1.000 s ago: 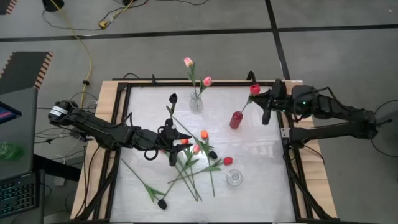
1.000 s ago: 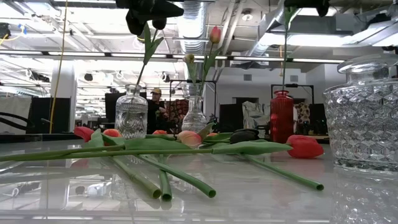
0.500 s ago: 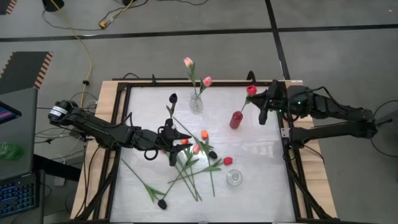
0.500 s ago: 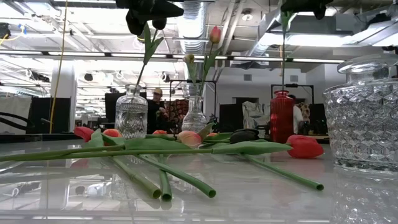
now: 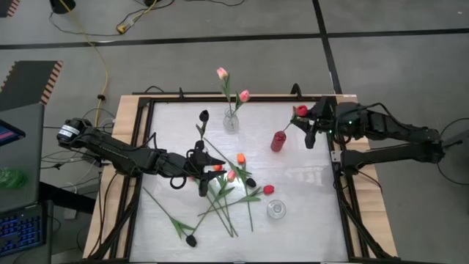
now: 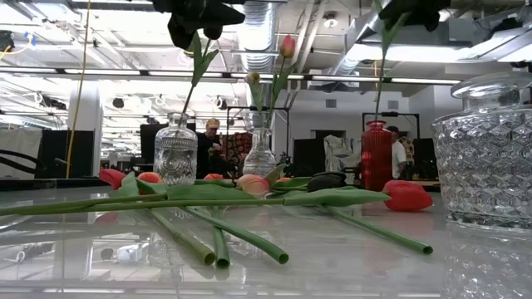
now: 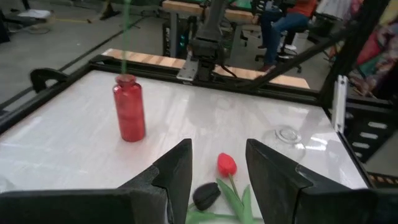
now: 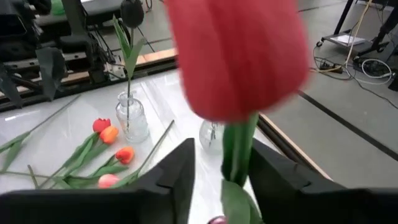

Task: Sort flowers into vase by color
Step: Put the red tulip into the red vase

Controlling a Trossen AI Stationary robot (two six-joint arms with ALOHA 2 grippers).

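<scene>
I had the table (image 5: 308,213) crowded around the red vase (image 5: 278,141). On its left-arm side stood a clear vase (image 5: 231,121) with two pink tulips (image 5: 222,73) and another with one black tulip (image 5: 204,116). Toward the front from it lay loose flowers (image 5: 227,192) and an empty glass vase (image 5: 275,210). My left hand (image 5: 205,163) hovered over that pile, fingers apart, holding nothing. My right hand (image 5: 308,126) sat just beside the red vase, fingers spread either side of the red tulip (image 5: 300,111), whose stem stood in the vase.
</scene>
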